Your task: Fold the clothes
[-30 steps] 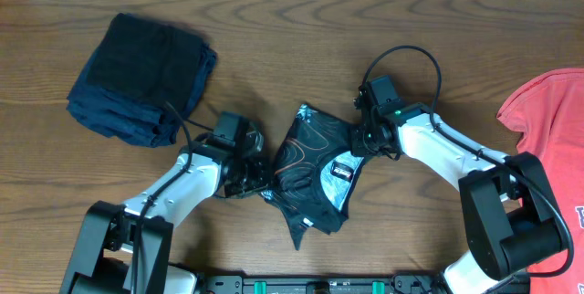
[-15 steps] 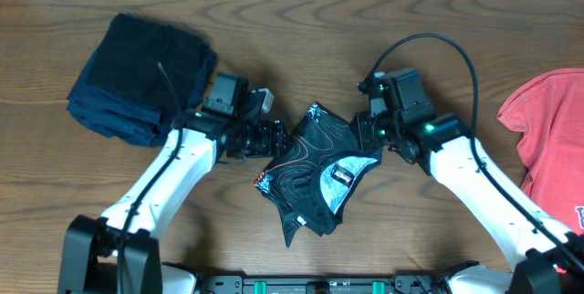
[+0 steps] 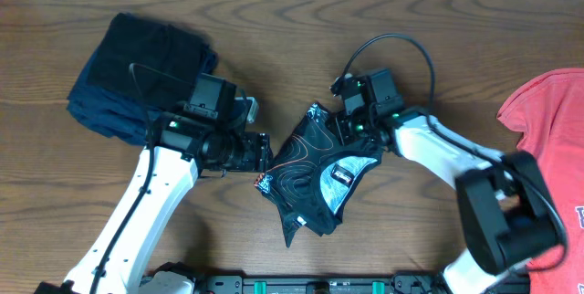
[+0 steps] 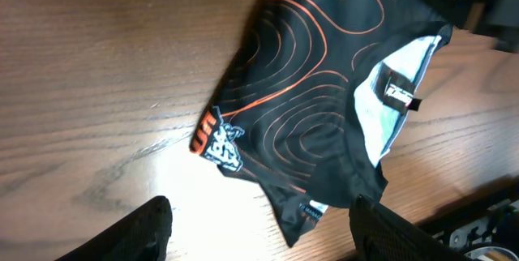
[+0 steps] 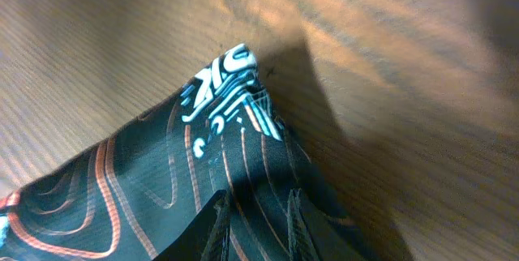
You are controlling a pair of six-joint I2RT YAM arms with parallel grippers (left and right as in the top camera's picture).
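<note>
The black jersey with orange contour lines lies bunched at the table's middle, a white collar patch on its right side. My left gripper hovers open just off its left edge. In the left wrist view the jersey lies ahead of the wide-apart fingers, and only a cloth corner reaches between them. My right gripper hovers over the jersey's upper edge. Its fingers stand close together with no jersey fabric pinched between them. The coral-red T-shirt lies at the far right.
A folded dark navy pile sits at the back left, beside my left arm. The wooden table runs bare along the back. The table's front edge and a black rail lie just below the jersey.
My left gripper has opened, let go of the jersey's lower left edge and drawn back up and left. The jersey shifted slightly. My right arm has swung, with its gripper rising slightly and moving left over the jersey.
</note>
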